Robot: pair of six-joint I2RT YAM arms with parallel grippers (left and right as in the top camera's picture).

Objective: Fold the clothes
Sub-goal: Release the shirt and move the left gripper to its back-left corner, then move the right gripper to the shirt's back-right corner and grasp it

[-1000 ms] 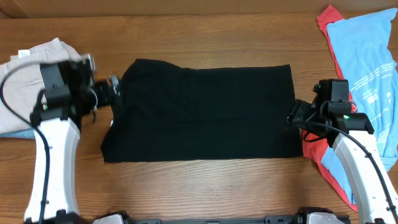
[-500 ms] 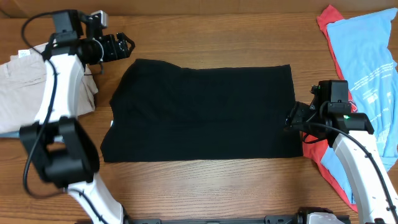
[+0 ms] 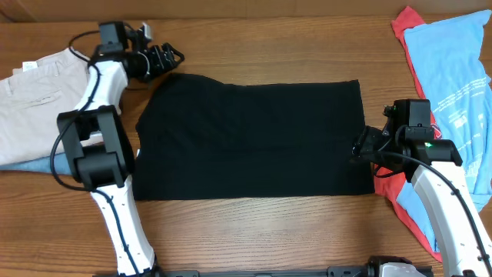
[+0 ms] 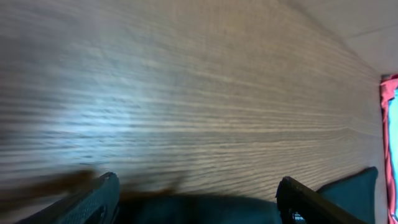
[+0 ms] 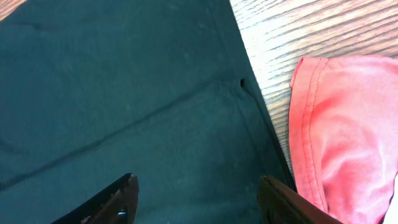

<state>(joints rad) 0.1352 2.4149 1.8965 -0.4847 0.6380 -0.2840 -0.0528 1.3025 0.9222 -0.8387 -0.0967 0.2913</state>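
A black T-shirt [image 3: 246,138] lies folded into a flat rectangle in the middle of the table. My left gripper [image 3: 171,57] is at its far left corner. In the blurred left wrist view that gripper [image 4: 196,204] stands open, with dark cloth [image 4: 199,213] low between its fingers [image 4: 93,202]. My right gripper [image 3: 360,145] is over the shirt's right edge. The right wrist view shows it [image 5: 199,200] open above flat black cloth [image 5: 124,93], with a red shirt [image 5: 342,124] just beside it. A light-blue printed shirt [image 3: 453,77] lies on the red shirt [image 3: 406,23] at the right.
Beige trousers [image 3: 34,92] lie at the left edge, over a bit of light-blue cloth [image 3: 23,165]. Bare wooden table [image 3: 269,46] runs along the far side and the near side of the black shirt.
My left arm has swung from the shirt's left side up and rightward to its far left corner, its jaws narrowing slightly. The right arm and the shirt have not moved.
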